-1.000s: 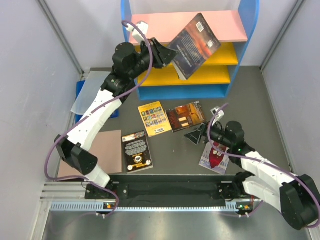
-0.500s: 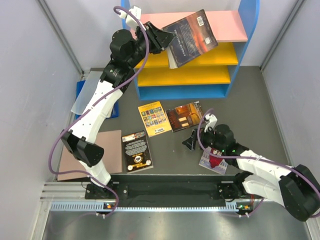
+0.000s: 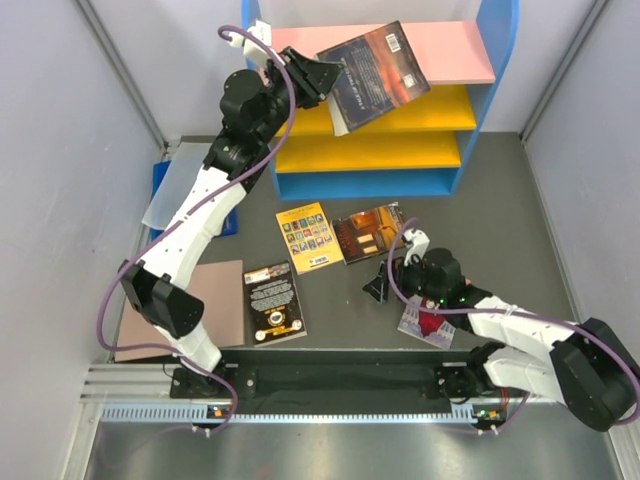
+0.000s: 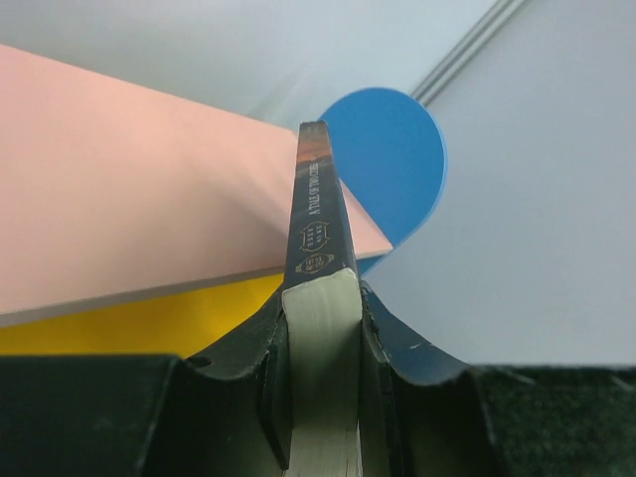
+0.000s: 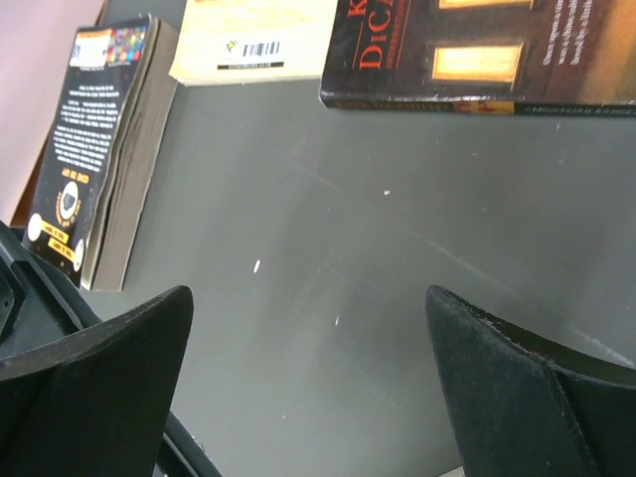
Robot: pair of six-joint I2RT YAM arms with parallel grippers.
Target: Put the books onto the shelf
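My left gripper [image 3: 325, 76] is shut on the blue-orange sunset book [image 3: 382, 68] and holds it tilted over the pink top board [image 3: 455, 52] of the blue-framed shelf [image 3: 498, 70]. In the left wrist view the book's spine [image 4: 316, 214] sticks out between the fingers, above the pink board [image 4: 129, 189]. My right gripper [image 3: 378, 285] stands open low over the table, with nothing between its fingers [image 5: 99, 368]. On the table lie the yellow book [image 3: 309, 236], the dark orange-glow book [image 3: 372, 232], the black book [image 3: 274, 302] and the pale book [image 3: 428, 322], partly under the right arm.
A brown cardboard sheet [image 3: 215, 300] lies at the front left. A translucent folder on a blue board [image 3: 178, 195] lies by the left wall. Grey walls close both sides. The shelf's two yellow boards [image 3: 400, 150] sit below the pink one.
The left arm has raised the sunset book and carried it up over the pink top board. The right gripper has come down lower, still open.
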